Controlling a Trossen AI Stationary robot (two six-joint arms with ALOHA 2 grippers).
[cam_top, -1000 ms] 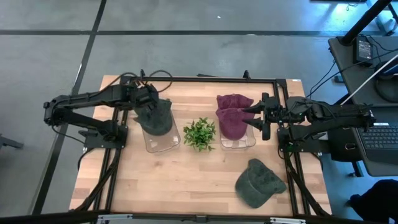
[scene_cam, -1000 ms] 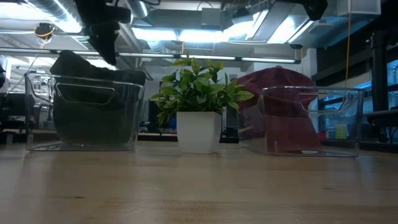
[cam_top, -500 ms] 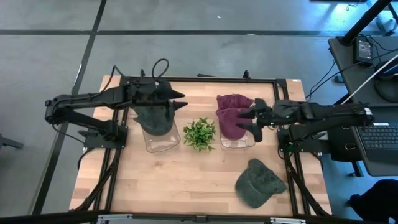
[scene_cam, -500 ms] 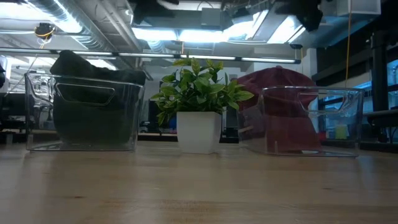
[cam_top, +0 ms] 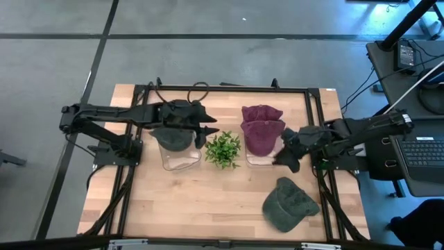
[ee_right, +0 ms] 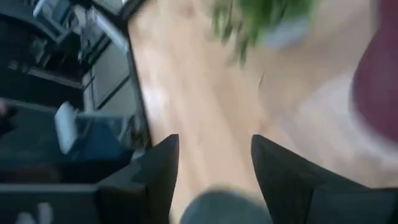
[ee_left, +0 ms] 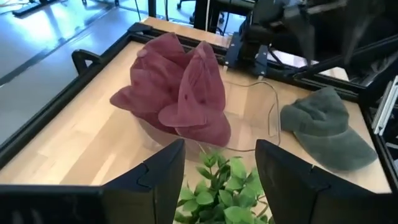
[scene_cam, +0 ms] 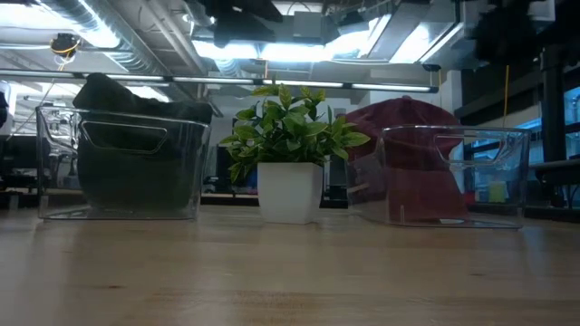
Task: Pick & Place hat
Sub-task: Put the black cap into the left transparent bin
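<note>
A grey-green hat lies flat on the table near its right near corner, also seen in the left wrist view. Maroon hats fill the right clear bin. Dark green hats sit in the left clear bin. My left gripper hangs open above the gap between the left bin and the plant, holding nothing. My right gripper is open by the right bin's near right corner, above the table and short of the grey-green hat.
A small potted plant stands between the two bins, right below my left gripper. In the low view the plant sits between the left bin and the right bin. Bare wood lies along the near side.
My left gripper has swung from over the left bin toward the table's right and now hangs near the plant. My right gripper has left the right bin's side, moved toward the near edge and tipped downward toward the grey-green hat. No hat has moved.
</note>
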